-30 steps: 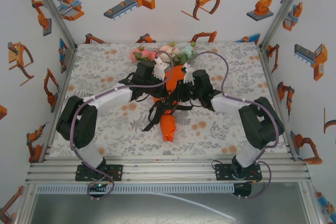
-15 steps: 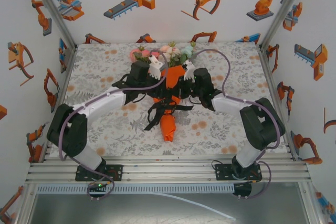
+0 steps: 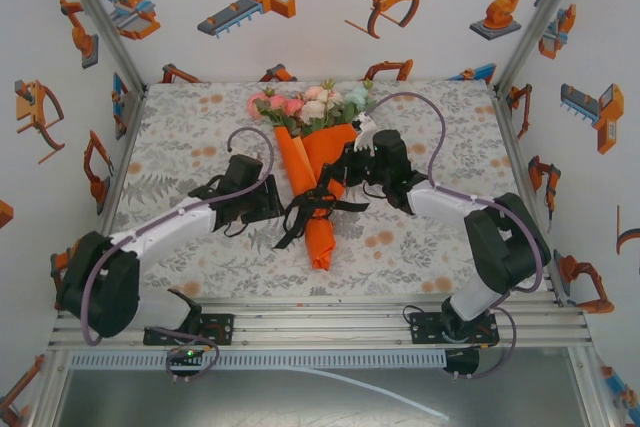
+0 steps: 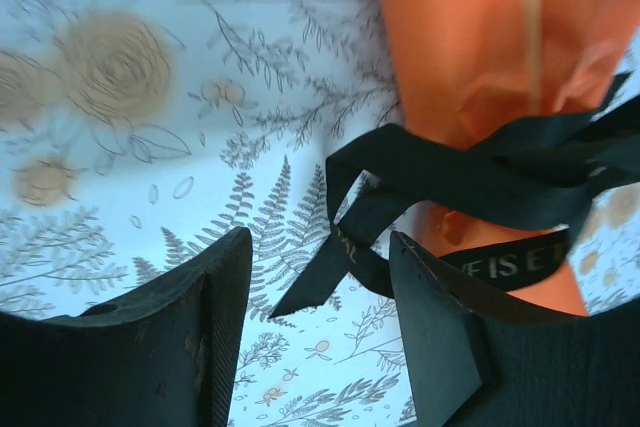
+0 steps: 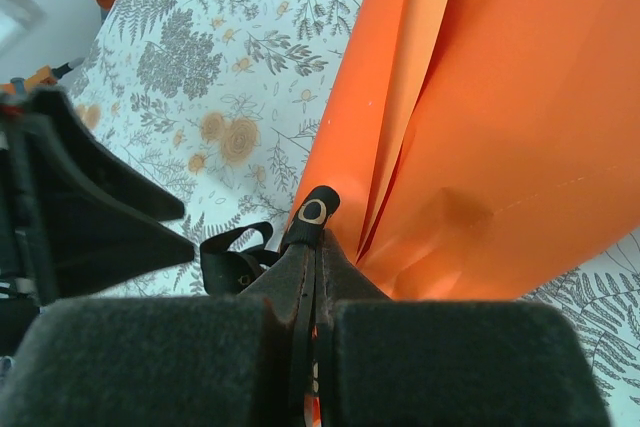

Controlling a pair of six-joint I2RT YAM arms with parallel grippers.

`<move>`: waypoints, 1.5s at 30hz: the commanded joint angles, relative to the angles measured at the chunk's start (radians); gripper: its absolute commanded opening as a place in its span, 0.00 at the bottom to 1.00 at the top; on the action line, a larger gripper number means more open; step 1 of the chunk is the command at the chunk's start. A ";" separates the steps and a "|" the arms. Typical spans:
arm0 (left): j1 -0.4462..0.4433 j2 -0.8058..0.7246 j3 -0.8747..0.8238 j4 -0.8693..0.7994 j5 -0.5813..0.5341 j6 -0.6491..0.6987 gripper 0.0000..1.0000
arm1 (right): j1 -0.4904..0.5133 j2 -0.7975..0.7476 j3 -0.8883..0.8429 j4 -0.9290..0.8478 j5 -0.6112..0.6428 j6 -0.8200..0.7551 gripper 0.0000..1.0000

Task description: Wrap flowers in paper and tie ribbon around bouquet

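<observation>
1. Bouquet (image 3: 310, 157) lies flat on the counter (image 3: 190, 137), its flowers (image 3: 310, 104) at the far end and its orange paper (image 3: 320, 237) coned round the stems
2. Jaws of the left hand (image 4: 320, 347) stand well apart, gripping nothing; a loose tail of the black ribbon (image 4: 480, 172) hangs just ahead of the gap, with the paper beyond to its right
3. Fingers of the right hand (image 5: 312, 282) are pinched tight on a thin strip of ribbon, which pokes out past the fingertips beside the paper's edge

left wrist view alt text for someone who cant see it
A black ribbon is tied around an orange paper cone lying on a floral tablecloth. One loose end sits beyond the fingers of the open left claw.
</observation>
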 commanded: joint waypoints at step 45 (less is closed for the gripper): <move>0.410 0.134 0.022 -0.084 0.034 0.086 0.00 | -0.171 -0.216 -0.356 -0.229 0.412 0.140 0.00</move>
